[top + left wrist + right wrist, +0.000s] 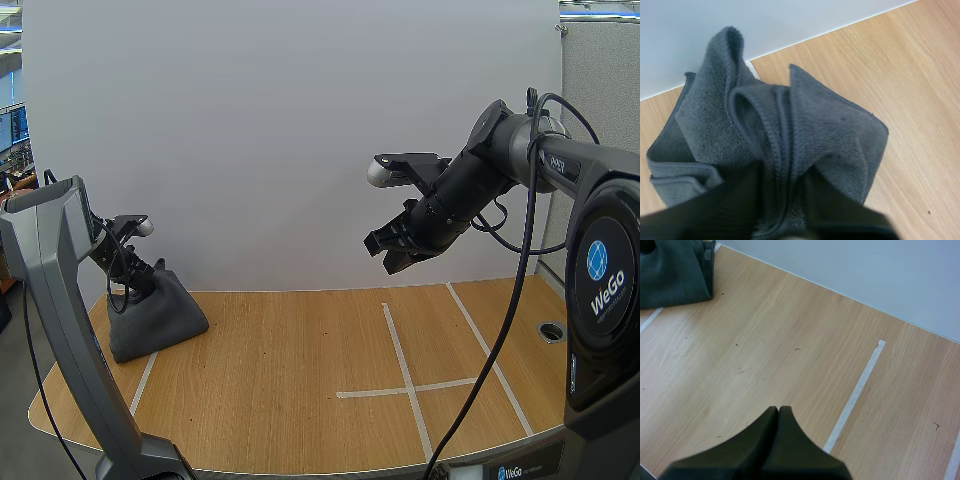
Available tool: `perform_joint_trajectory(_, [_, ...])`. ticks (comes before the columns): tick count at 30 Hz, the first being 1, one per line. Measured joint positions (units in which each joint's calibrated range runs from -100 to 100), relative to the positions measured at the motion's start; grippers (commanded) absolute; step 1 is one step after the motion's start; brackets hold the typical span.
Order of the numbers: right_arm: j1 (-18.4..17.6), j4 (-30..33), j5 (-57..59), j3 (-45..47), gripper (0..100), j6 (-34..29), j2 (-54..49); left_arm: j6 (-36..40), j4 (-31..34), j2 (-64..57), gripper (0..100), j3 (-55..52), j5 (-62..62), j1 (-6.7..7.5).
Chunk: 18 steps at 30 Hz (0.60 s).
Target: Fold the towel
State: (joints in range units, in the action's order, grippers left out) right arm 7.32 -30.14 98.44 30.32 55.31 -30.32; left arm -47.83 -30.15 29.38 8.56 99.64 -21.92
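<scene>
Wooden table (300, 380): bare light-wood top in front of a plain white back wall.

Right arm (520, 150): reaches in from the right side and is held high above the table's right half, well clear of the surface.

Left arm (60, 300): stands at the near left and reaches to the far left corner of the table.

Towel (155, 315): dark grey and bunched, at the far left of the table near the back wall. Its lower part rests on the wood and its upper part is gathered into a peak. The left wrist view shows several folds and hemmed edges (805, 130) fanning away from the fingers. In the right wrist view a corner of it (675, 275) lies on the wood, well apart from the right fingers.

White tape lines (405, 370): form a cross and a slanted strip on the right half of the table. One strip (855, 395) runs beneath the right gripper. A further strip (143, 382) lies by the towel.

Left gripper (140, 275): its jaws are clamped on the towel's gathered peak, with cloth pinched between the two black fingers (735, 200).

Right gripper (390, 255): its jaws are pressed together on nothing and show as one dark wedge (777, 440) over bare wood.

Round grommet hole (551, 331): at the table's right edge.
</scene>
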Motion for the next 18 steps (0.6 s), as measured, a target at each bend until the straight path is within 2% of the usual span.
perform_joint_trajectory(2, [0.0, 0.1, 0.0, 0.0, 0, 0.0, 0.0, 0.4, 0.2, 0.0, 92, 0.0, 0.0, 0.00])
perform_joint_trajectory(5, [0.0, 0.1, 0.0, 0.0, 0, 0.0, 0.0, 0.5, 0.6, 0.0, 96, 0.0, 0.0, -0.55])
perform_joint_trajectory(18, [0.0, 0.2, 0.0, 0.0, 0, 0.0, 0.0, 1.1, -1.7, -4.3, 98, 2.3, 0.0, -4.18])
